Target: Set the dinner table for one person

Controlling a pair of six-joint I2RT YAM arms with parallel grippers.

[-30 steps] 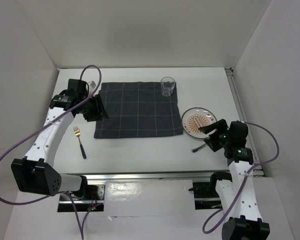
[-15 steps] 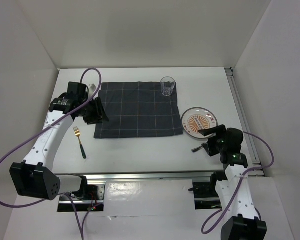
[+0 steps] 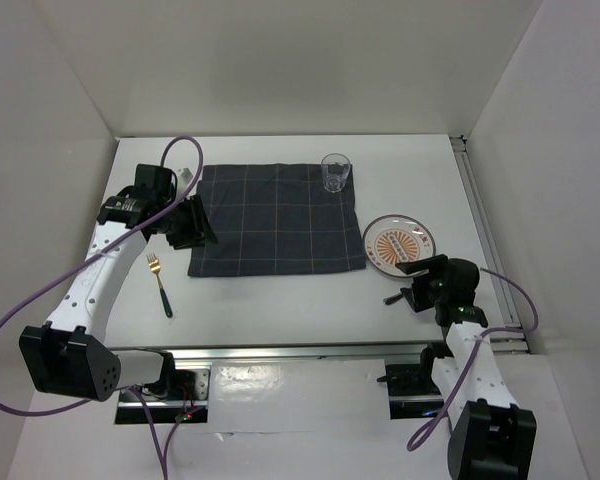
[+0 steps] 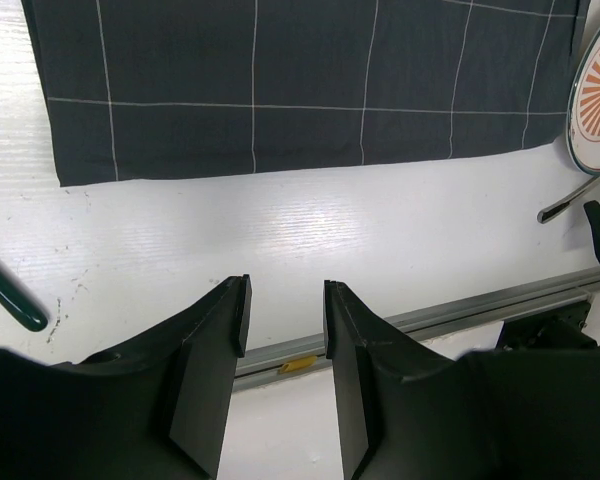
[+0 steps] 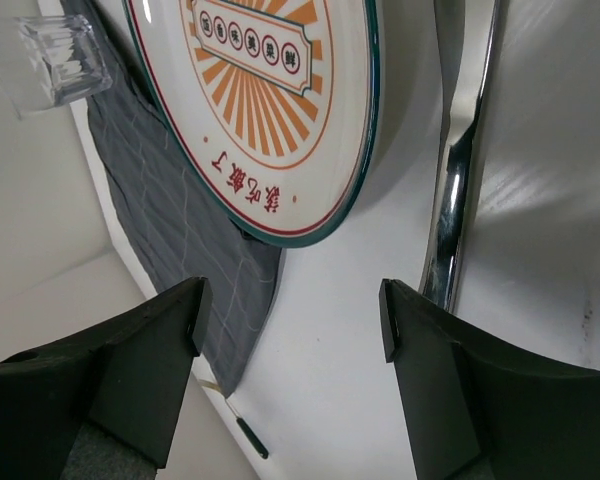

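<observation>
The white dinner table (image 3: 280, 300) carries a dark grey checked placemat (image 3: 276, 218) with a clear glass (image 3: 335, 172) on its far right corner. Right of the placemat lies a plate (image 3: 398, 243) with an orange sunburst, and a silver knife (image 3: 396, 298) lies at its near side. A fork (image 3: 160, 280) with a gold head and dark handle lies at the left. My left gripper (image 3: 192, 222) hovers open and empty by the placemat's left edge. My right gripper (image 3: 420, 285) is open low over the table, and the knife runs under its right finger (image 5: 430, 370).
The wrist views show the placemat (image 4: 280, 80), the plate's rim (image 4: 595, 110), the knife's tip (image 4: 570, 200) and the fork's handle end (image 4: 10, 295). A metal rail (image 3: 310, 350) runs along the near edge. White walls close in the sides and back.
My right arm has dropped lower and drawn back towards the near edge beside the knife, jaws still open. The left arm shifted slightly, then held still.
</observation>
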